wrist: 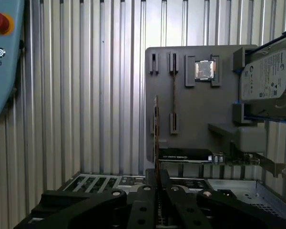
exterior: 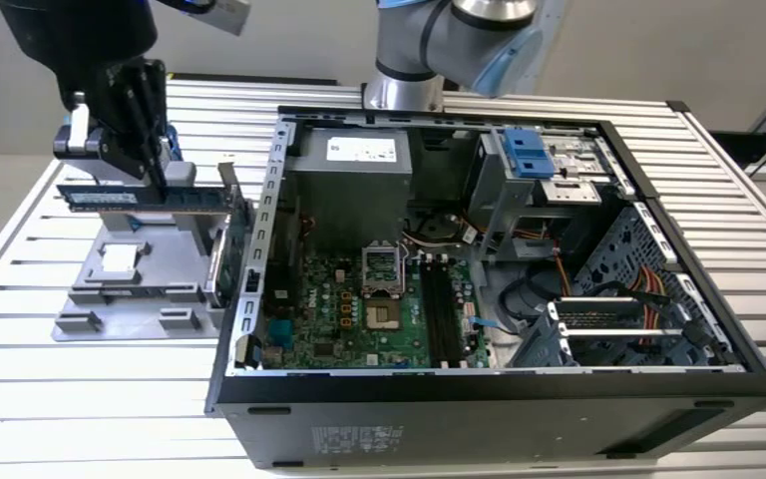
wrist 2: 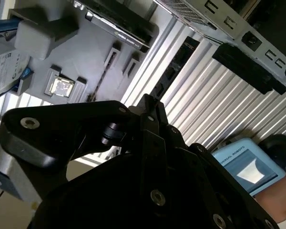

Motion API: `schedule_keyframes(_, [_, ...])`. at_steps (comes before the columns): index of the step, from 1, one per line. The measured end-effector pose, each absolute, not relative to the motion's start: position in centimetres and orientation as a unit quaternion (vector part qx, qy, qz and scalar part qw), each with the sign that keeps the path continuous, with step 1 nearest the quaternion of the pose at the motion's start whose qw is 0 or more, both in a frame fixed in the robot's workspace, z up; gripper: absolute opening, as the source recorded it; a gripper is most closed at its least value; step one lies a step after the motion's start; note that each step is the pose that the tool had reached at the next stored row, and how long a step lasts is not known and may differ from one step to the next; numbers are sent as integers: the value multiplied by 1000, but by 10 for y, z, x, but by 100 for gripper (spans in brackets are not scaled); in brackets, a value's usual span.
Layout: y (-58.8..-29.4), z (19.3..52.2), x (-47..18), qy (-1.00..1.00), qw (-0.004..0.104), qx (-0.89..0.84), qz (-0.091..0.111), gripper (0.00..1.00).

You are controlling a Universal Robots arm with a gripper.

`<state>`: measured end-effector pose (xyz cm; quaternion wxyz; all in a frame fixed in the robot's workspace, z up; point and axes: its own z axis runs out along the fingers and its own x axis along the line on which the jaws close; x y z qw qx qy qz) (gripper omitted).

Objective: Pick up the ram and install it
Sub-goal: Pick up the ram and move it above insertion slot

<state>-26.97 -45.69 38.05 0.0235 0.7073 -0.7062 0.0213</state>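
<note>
The gripper (exterior: 160,182), fingers clamped on the ram (exterior: 97,198) above the grey holder (exterior: 131,299); keeping it level and unflexed seems key.

Silver-grey arm (exterior: 410,60) with pale blue joint cap (exterior: 514,62), black screw-studded jaws

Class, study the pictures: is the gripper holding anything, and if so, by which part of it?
The gripper holds the ram, pinched along its upper long edge near the middle, lifted above the grey tray.
</note>
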Motion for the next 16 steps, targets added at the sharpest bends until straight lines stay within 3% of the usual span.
schedule_keyframes(16, [-457,381,-223,-706,28,707,17,0])
